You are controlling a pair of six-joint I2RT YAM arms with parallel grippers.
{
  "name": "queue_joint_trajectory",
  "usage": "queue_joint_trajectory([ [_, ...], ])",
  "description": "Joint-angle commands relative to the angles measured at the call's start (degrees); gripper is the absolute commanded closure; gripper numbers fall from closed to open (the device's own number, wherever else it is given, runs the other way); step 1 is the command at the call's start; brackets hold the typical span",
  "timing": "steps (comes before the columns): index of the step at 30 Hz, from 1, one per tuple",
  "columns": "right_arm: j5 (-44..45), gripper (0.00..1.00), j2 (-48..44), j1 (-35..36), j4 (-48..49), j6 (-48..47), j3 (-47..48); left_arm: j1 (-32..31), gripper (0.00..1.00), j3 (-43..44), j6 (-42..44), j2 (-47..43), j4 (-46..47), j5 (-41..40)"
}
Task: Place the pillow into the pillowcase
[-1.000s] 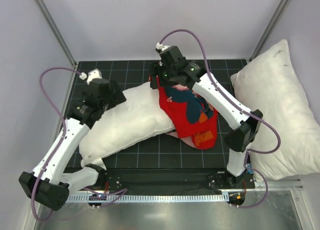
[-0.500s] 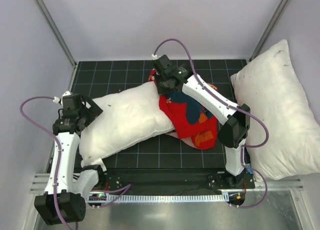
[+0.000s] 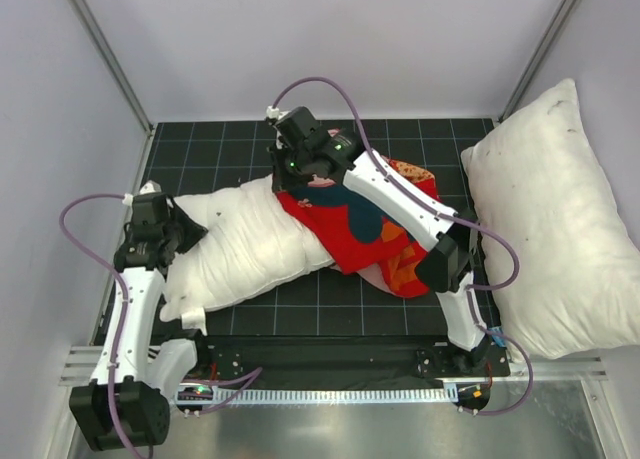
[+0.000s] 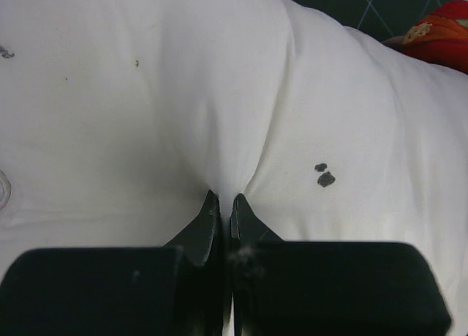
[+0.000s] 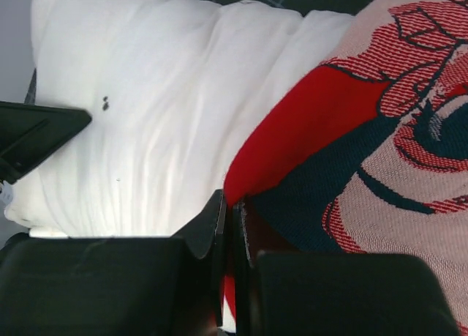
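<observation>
Pillow position: it lies on the black gridded mat, long axis running from near-left to far-right, with most of its length uncovered. Its right end meets the pillowcase, whose red edge overlaps the white fabric there. The pictures do not show whether that end sits inside the opening or only beneath the cloth. The rest of the pillowcase lies crumpled on the mat to the right of the pillow, printed side up, with a pink patch showing at its near edge.

Left gripper: located at the pillow's left end. The left wrist view shows the fingers closed together, with a fold of pillow fabric pinched between the tips and creases running up from that spot. Two small dark specks mark the fabric just right of the pinch.

Right gripper: located at the far edge of the pillow, where the pillowcase begins. The right wrist view shows its fingers closed on the red hem, with the white pillow to their left and the printed pattern to their right.

A second, larger white pillow leans at the right side, off the mat and well apart from both grippers.
</observation>
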Motion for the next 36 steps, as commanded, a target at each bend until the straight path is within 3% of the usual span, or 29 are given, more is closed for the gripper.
queue_joint_trajectory([
  [1,-12.58,0.96,-0.20,3.89,6.14,4.56,4.93,-4.24,1.00,5.47,-1.70,-3.55,0.48,5.33],
  [8,-19.26,0.96,-2.57,4.07,13.08,10.27,9.22,-10.83,1.00,12.85,-5.46,-9.26,-3.13,4.53],
  [13,-18.84,0.96,-3.88,3.63,14.85,12.74,12.58,-13.82,1.00,19.08,-6.44,-13.39,-6.03,1.80],
  [16,-16.38,0.96,-6.77,3.46,14.94,11.52,7.85,-13.91,1.00,21.65,-6.00,-14.53,-9.11,1.19],
  [20,-15.50,0.96,-10.99,3.19,19.92,10.81,-10.13,-13.91,1.00,22.53,-5.74,-15.94,-10.43,1.10],
  [24,-16.90,0.92,-13.73,3.45,23.11,10.55,-19.49,-13.82,1.00,21.66,-4.42,-15.95,-11.31,0.74],
  [28,-17.69,0.49,-15.84,4.94,21.36,7.21,-21.88,-13.91,1.00,19.72,-4.42,-16.56,-10.96,1.45],
  [29,-17.69,0.34,-16.36,5.30,20.92,5.12,-22.14,-13.82,1.00,19.28,-4.33,-16.91,-10.79,1.27],
  [31,-17.43,0.20,-18.91,6.43,20.74,3.00,-24.15,-13.91,1.00,18.66,-4.07,-17.17,-10.70,1.10],
  [32,-17.34,0.02,-19.96,6.79,20.91,0.81,-25.21,-13.91,1.00,18.75,-3.90,-17.00,-10.70,1.01],
  [36,-13.75,0.00,-26.98,8.37,22.58,-6.04,-31.01,-13.91,1.00,20.24,-2.93,-16.48,-12.19,0.13],
])
